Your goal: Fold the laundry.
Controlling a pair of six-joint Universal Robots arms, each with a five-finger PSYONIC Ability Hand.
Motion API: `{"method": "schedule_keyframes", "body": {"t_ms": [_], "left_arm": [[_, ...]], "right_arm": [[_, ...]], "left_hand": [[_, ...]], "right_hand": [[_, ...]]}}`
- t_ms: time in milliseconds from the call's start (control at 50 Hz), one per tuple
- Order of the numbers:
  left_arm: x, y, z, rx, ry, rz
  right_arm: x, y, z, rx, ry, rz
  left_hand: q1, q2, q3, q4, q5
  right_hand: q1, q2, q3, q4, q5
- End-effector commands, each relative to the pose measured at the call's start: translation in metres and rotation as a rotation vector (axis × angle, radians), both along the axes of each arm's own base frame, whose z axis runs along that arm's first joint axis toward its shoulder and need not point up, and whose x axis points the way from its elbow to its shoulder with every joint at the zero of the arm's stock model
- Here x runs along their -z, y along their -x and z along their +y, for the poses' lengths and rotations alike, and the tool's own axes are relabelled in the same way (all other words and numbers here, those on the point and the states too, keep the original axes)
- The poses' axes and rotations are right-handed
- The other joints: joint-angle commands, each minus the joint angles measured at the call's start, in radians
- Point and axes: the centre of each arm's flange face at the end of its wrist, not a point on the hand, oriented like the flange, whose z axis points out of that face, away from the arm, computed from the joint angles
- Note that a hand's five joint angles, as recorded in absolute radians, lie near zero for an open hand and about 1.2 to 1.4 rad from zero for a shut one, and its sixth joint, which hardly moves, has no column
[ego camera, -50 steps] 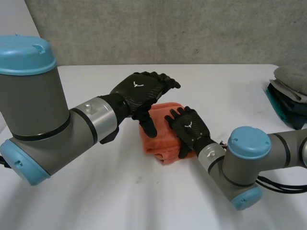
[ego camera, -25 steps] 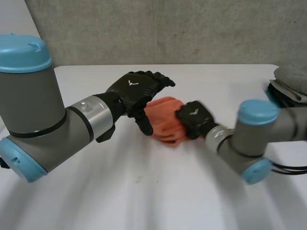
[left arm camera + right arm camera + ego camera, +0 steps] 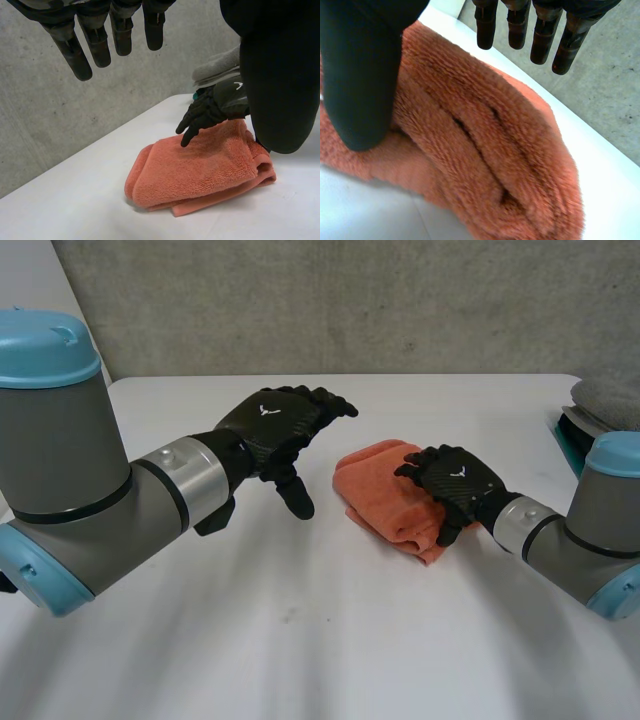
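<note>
A folded orange terry towel [image 3: 378, 492] lies as a thick, compact bundle on the white bench [image 3: 300, 640], a little to the robot's right of the middle. The right hand [image 3: 455, 478] rests on the end of the bundle nearest its own arm. Its palm and loosely straight fingers reach over the top and the thumb comes down against the near side, so the hand is released rather than clenched, pressing and not pinching. That placement looks meant to hold the layers flat so the bundle does not spring open.

The left hand [image 3: 275, 425] hovers above the bench near the towel's other end, apart from it, fingers relaxed and grasping nothing. It seems to stand clear so that the right hand alone governs the cloth.

At the far right edge of the bench sits a stack of grey and teal cloths [image 3: 603, 408], well apart from the towel and likely the place for finished pieces. Judged from its doubled layers, this towel's folding looks close to done. Moving it toward that stack would be the probable remaining step.
</note>
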Motion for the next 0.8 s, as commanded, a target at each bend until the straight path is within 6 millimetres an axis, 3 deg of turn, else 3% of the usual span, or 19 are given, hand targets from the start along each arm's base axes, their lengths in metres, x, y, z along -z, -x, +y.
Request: {"method": "schedule_keyframes", "body": {"t_ms": [20,260,640,720,780,800], "left_arm": [[0.001,0.0,0.0,0.0,-0.003,-0.002],[0.002,0.001,0.0,0.003,-0.004,-0.002],[0.005,0.001,-0.001,0.001,-0.012,-0.005],[0.005,0.001,-0.001,0.001,-0.013,-0.006],[0.006,0.001,-0.001,0.001,-0.015,-0.007],[0.006,0.001,-0.001,0.001,-0.015,-0.007]], "right_arm": [[0.003,0.019,-0.005,0.012,0.067,0.097],[0.019,0.019,-0.007,-0.024,0.118,0.177],[0.019,0.006,-0.031,-0.025,0.169,0.158],[0.022,-0.001,-0.034,-0.036,0.173,0.148],[0.023,-0.007,-0.037,-0.044,0.155,0.115],[0.024,-0.007,-0.039,-0.041,0.141,0.097]], "left_hand": [[0.018,0.006,0.0,0.008,-0.01],[0.018,0.006,0.0,0.008,-0.01],[0.018,0.006,0.0,0.008,-0.01],[0.018,0.006,0.0,0.008,-0.01],[0.018,0.006,0.0,0.008,-0.01],[0.018,0.006,0.0,0.008,-0.01]], "right_hand": [[-0.031,-0.048,-0.038,-0.061,-0.069],[-0.031,-0.048,-0.038,-0.061,-0.069],[0.0,-0.018,-0.008,-0.031,-0.038],[0.22,0.202,0.212,0.189,0.181],[0.771,0.753,0.763,0.74,0.732],[1.187,1.169,1.179,1.156,1.149]]}}
